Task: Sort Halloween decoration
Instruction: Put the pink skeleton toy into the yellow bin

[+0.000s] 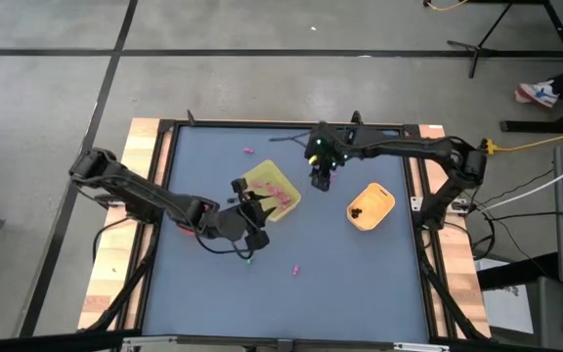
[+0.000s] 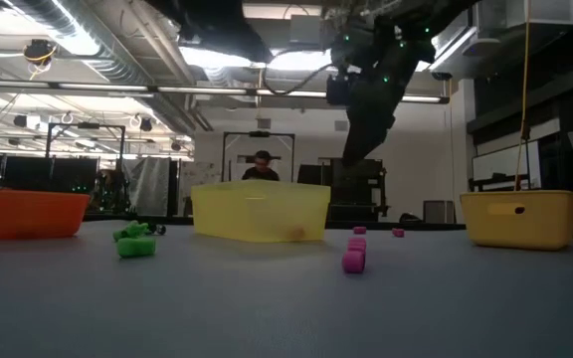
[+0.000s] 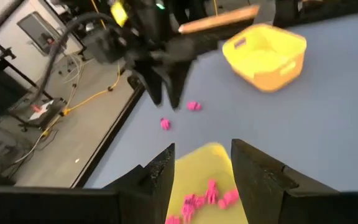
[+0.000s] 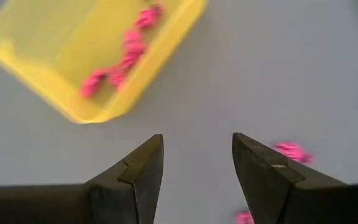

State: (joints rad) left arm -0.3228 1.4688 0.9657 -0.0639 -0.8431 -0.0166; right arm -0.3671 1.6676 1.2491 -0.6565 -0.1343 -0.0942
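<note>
On the blue-grey tabletop (image 1: 340, 264) the yellow tray (image 1: 262, 179) sits near the middle with several pink trinkets (image 1: 280, 195) inside it; the left tool (image 1: 253, 207) hovers at the tray's near edge, its two fingers (image 3: 160, 177) spread apart with nothing between them — the wrist view looks past them onto the pink pieces in the tray. The right tool (image 1: 322, 180) hangs above the tabletop between the tray and the orange bowl (image 1: 370, 206), fingers (image 4: 143, 169) likewise parted and empty; the bowl holds a few dark trinkets (image 1: 358, 210). Loose pieces lie about the surface — one pink trinket (image 1: 295, 269) in front of the tray, another pink one (image 1: 248, 151) beyond it, and a green trinket (image 2: 135, 242) seen in the low view.
</note>
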